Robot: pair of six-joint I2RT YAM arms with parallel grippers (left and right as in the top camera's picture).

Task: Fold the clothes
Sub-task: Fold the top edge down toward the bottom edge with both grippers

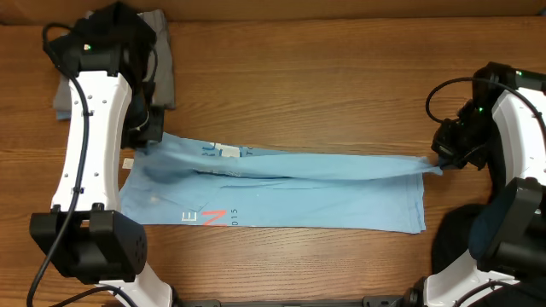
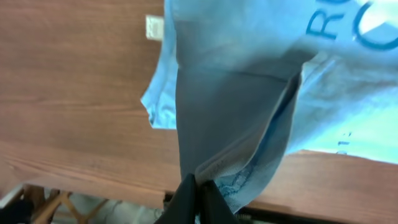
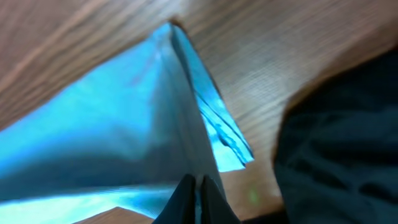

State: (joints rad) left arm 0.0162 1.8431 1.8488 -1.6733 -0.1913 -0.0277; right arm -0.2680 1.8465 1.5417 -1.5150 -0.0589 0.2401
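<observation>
A light blue T-shirt (image 1: pixel 281 192) with printed letters lies spread lengthwise across the middle of the wooden table. My left gripper (image 1: pixel 147 136) is shut on its upper left edge, and the cloth hangs from the closed fingers in the left wrist view (image 2: pixel 198 186). My right gripper (image 1: pixel 444 158) is shut on the upper right corner, pulling that edge taut; the right wrist view shows the cloth pinched between the fingers (image 3: pixel 196 186). The held upper edge is raised and stretched between both grippers over the lower layer.
A grey folded garment (image 1: pixel 158 64) lies at the back left corner behind the left arm. A dark garment (image 1: pixel 465 234) lies at the front right by the right arm's base, and it also shows in the right wrist view (image 3: pixel 342 137).
</observation>
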